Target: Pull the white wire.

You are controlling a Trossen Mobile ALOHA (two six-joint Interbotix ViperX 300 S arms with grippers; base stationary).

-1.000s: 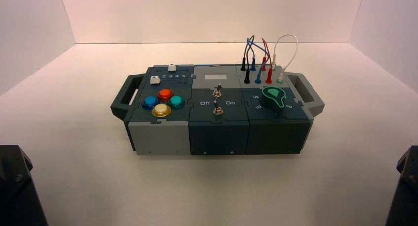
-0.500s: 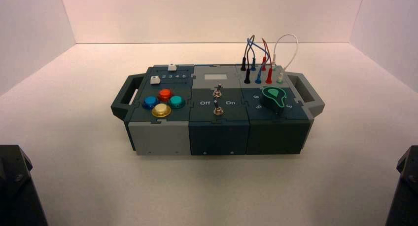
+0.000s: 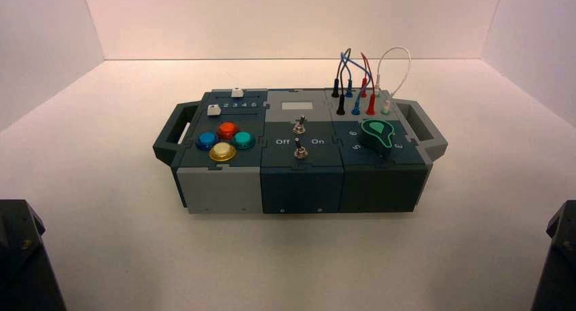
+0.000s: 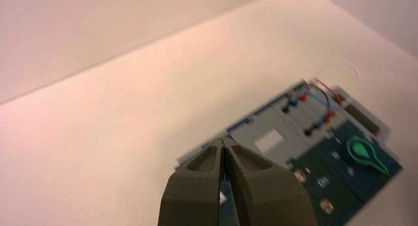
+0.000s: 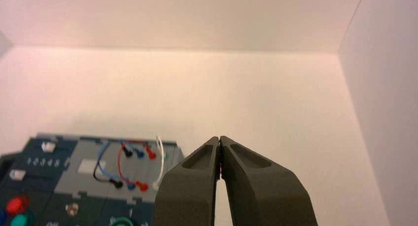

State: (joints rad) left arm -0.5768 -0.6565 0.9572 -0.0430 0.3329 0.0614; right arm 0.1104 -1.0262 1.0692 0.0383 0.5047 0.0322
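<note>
White wire (image 3: 409, 65) untouched, no visible change.
Right end effector (image 5: 220, 138) closed, empty, near side of box (image 3: 302, 189); left end effector (image 4: 223, 138) likewise. Pull still to do.

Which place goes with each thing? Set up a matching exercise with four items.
1. white wire
2. yellow button
3. green-rimmed knob
4. right hand

A. front of the button cluster, left part of the box
B. away from the box, fingers together
C. tall arch at the box's back right
D. right part of the box, in front of the wires

Pairs: 1-C, 2-A, 3-D, 4-B
</note>
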